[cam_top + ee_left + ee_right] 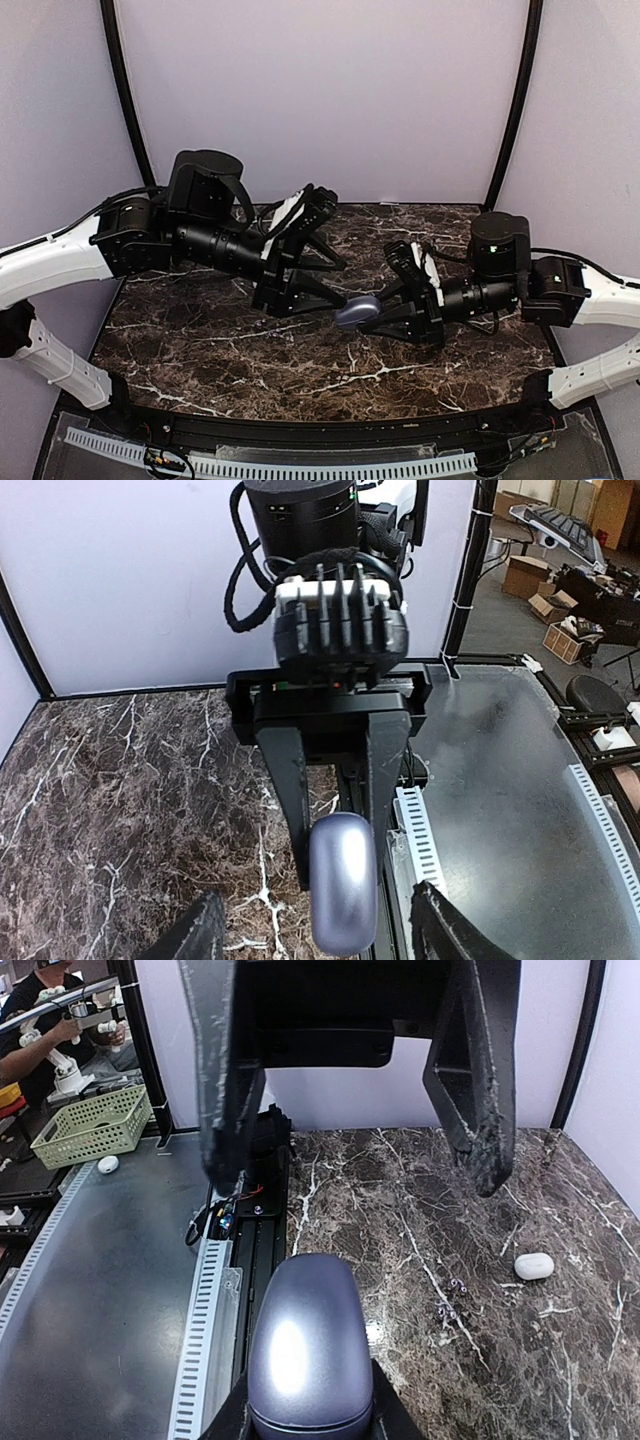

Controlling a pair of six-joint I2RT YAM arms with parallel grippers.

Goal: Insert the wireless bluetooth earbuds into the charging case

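The charging case (358, 312), a glossy lavender pebble with its lid shut, hangs above the marble table (200, 350) between the two arms. My right gripper (378, 314) is shut on the case's rear end; in the right wrist view the case (310, 1350) sits between the gripper's (310, 1428) black fingers (232, 1422). My left gripper (338, 298) faces it, open. In the left wrist view the left gripper's (322, 938) fingers (200, 935) stand wide of the case (343, 880) on both sides, not touching. The earbuds lie on the marble.
A plain white oval pebble (533, 1265) lies on the marble at the left, with the tiny lilac earbuds (450, 1300) closer in. A slotted cable strip (205, 1340) runs along the table's near edge. A green basket (90, 1125) stands off the table.
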